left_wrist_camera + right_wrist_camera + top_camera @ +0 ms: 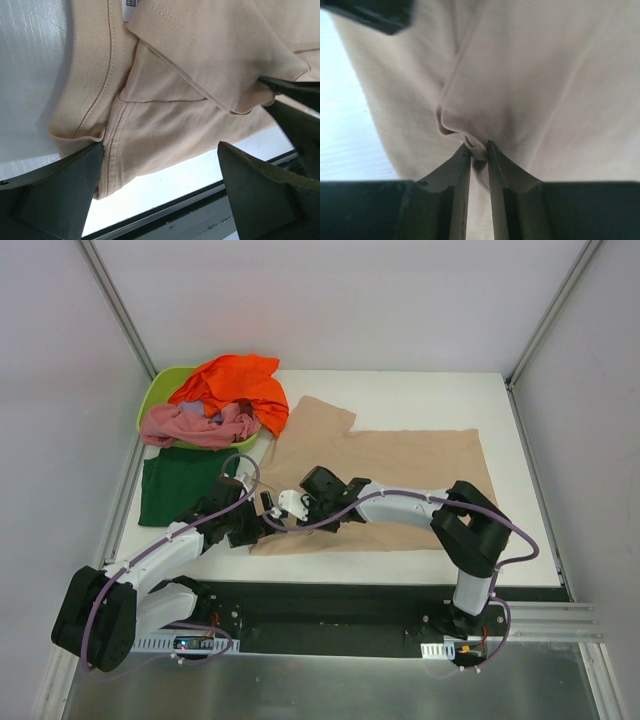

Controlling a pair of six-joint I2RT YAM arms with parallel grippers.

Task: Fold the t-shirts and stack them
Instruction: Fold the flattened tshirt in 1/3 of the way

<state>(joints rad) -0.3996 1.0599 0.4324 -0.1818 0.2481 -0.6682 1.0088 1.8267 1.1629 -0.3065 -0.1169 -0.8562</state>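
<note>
The beige t-shirt lies spread on the white table, its near-left corner rumpled between my two grippers. My right gripper is shut on a small pinch of the beige cloth, and its dark finger also shows in the left wrist view, holding a fold. My left gripper is open right beside it; in its wrist view the gripper has its jaws wide apart, with the shirt's collar just beyond the left finger. The dark green t-shirt lies flat at the left. The orange t-shirt and the pink t-shirt are heaped together.
The lime-green tub stands at the back left, under the orange and pink heap. Grey walls with metal posts close in the table on three sides. A black rail runs along the table's near edge.
</note>
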